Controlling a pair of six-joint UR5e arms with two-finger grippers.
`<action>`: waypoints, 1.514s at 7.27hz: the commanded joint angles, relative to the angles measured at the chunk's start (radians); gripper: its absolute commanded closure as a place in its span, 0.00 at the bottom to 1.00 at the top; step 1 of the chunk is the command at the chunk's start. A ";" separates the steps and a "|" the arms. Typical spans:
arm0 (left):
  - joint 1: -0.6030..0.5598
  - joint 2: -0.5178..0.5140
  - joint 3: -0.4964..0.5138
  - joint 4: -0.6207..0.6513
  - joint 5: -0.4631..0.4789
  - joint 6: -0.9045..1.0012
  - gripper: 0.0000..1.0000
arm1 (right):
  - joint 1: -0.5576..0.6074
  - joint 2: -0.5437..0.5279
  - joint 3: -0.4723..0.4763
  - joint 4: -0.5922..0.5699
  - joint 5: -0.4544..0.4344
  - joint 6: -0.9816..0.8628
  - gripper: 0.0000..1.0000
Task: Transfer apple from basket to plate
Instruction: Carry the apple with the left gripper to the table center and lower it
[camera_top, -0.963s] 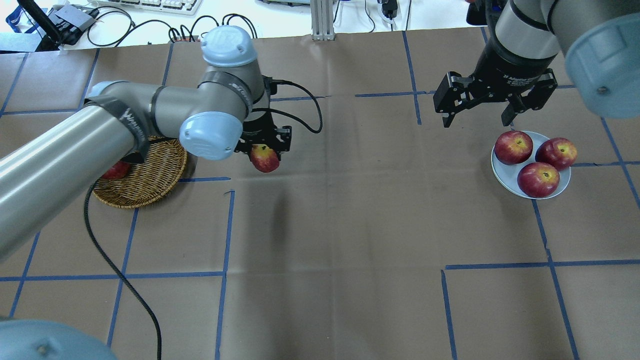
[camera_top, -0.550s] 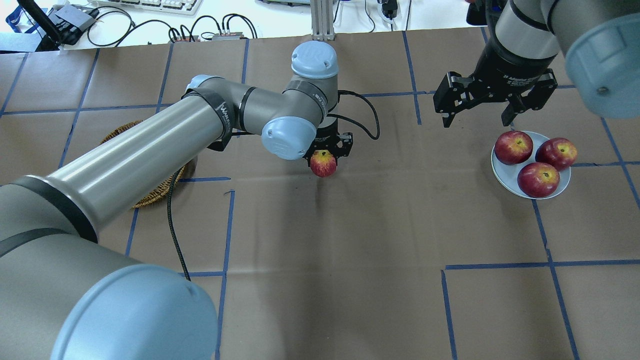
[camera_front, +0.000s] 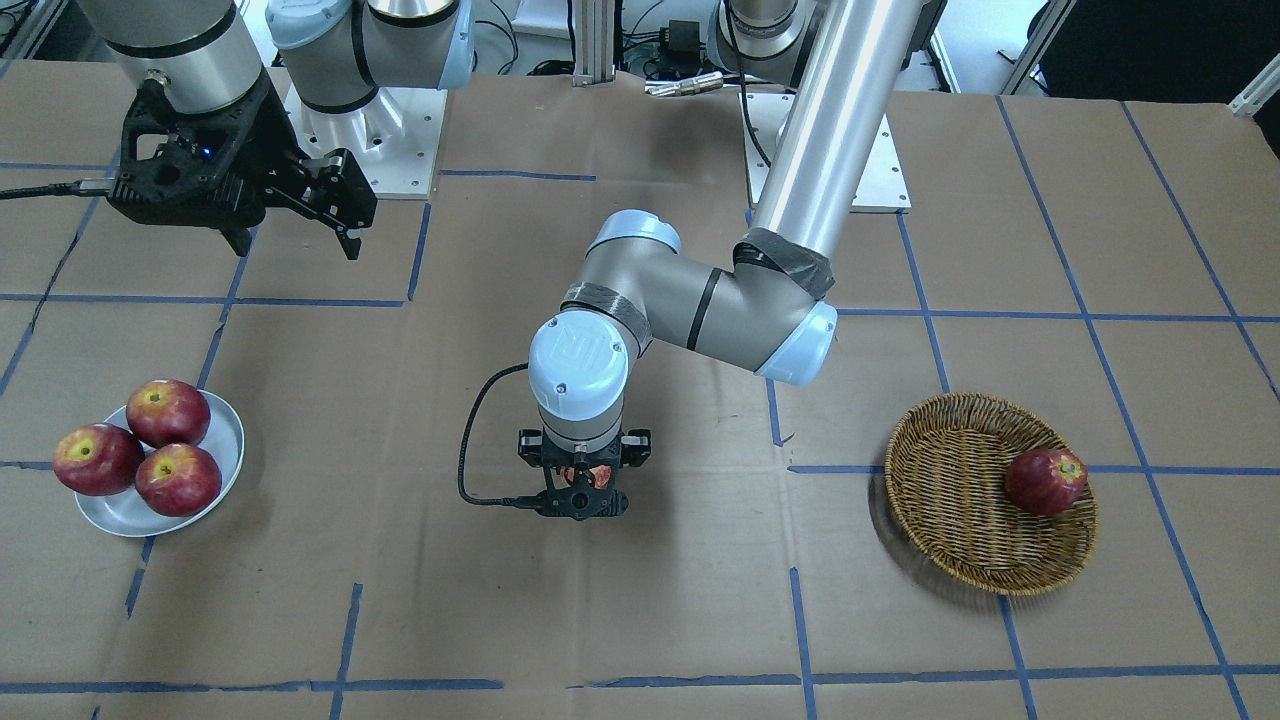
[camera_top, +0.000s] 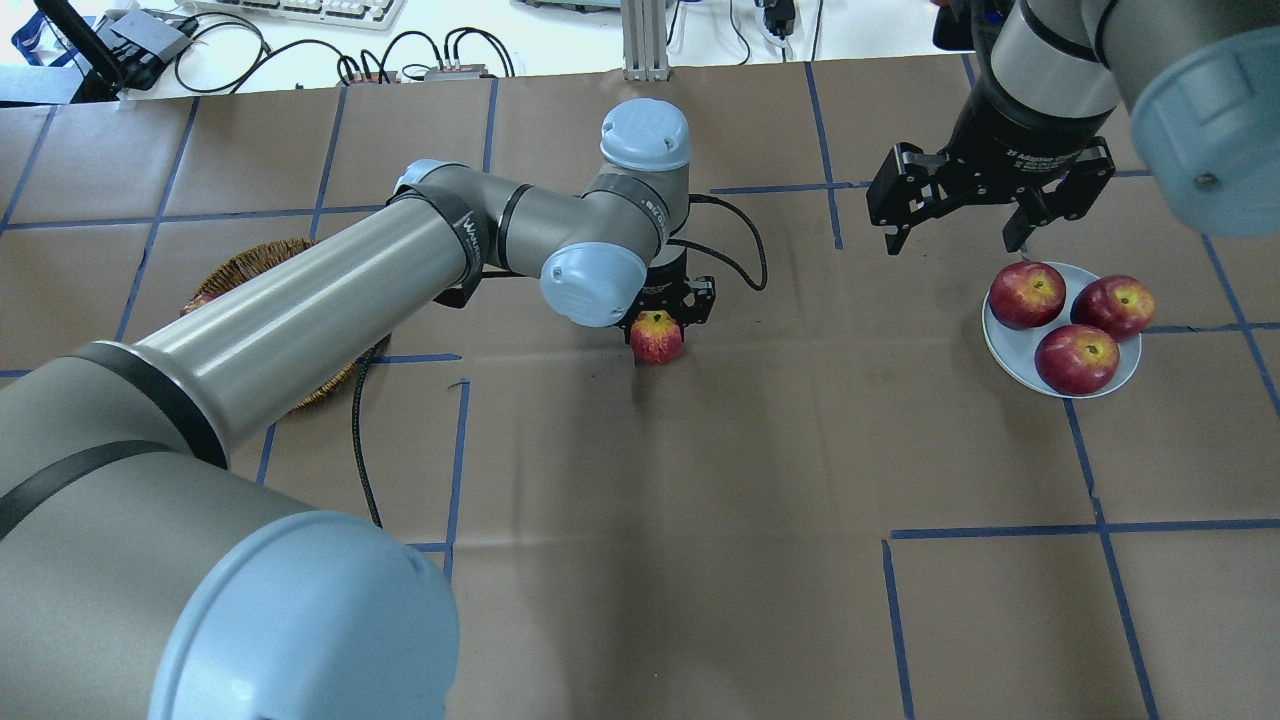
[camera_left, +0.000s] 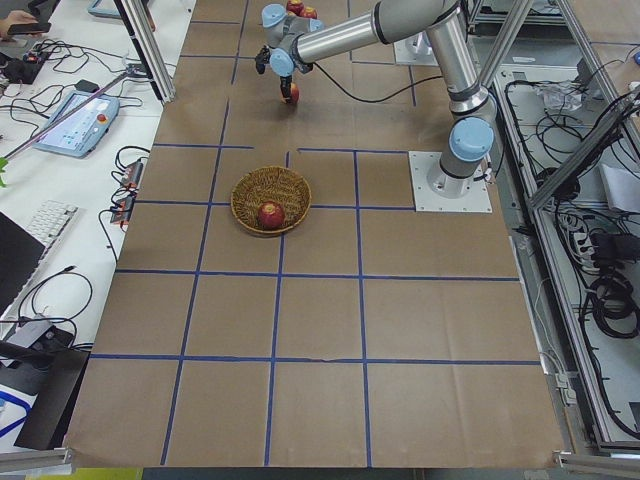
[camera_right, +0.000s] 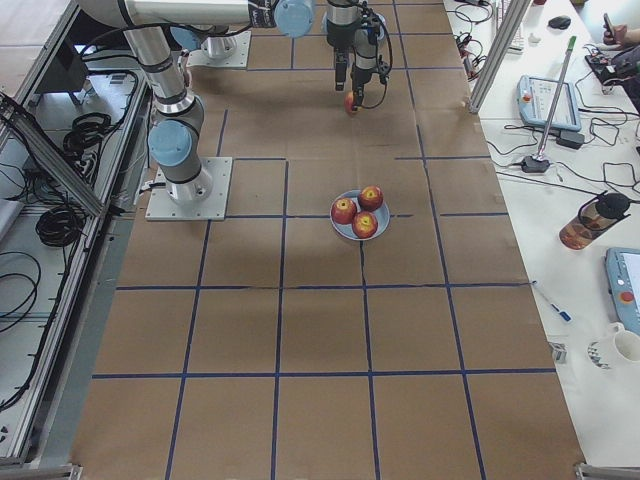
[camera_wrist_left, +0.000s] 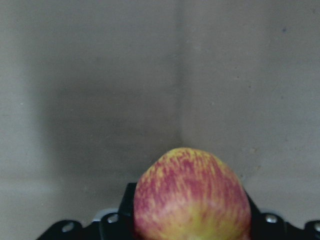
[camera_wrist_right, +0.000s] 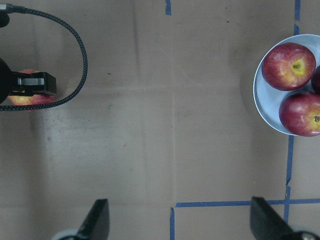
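My left gripper (camera_top: 660, 325) is shut on the apple (camera_top: 657, 337), red streaked with yellow; it fills the bottom of the left wrist view (camera_wrist_left: 192, 197). It hangs over the middle of the table, between basket and plate. The wicker basket (camera_front: 950, 500) holds one dark red apple (camera_front: 1045, 481); in the overhead view my left arm covers most of the basket (camera_top: 245, 265). The pale plate (camera_top: 1012, 355) at the right holds three dark red apples (camera_top: 1076, 358). My right gripper (camera_top: 955, 235) is open and empty, just behind the plate.
Brown paper with blue tape lines covers the table (camera_top: 700, 520). A black cable (camera_top: 355, 440) hangs from my left arm. Keyboards, cables and an aluminium post (camera_top: 645, 40) stand beyond the far table edge.
My left arm has carried the apple from beside the basket rightward to the middle of the table, slowing in the last half second. The right arm has not moved.
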 joint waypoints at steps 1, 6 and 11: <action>-0.010 -0.008 0.001 0.000 0.001 -0.001 0.28 | 0.000 -0.001 0.002 -0.001 0.000 0.000 0.00; -0.010 -0.010 0.001 0.002 -0.001 -0.003 0.04 | 0.000 0.010 0.000 -0.005 0.000 0.000 0.00; -0.001 0.118 0.036 -0.050 0.005 0.002 0.01 | 0.000 0.002 -0.004 -0.007 0.000 0.000 0.00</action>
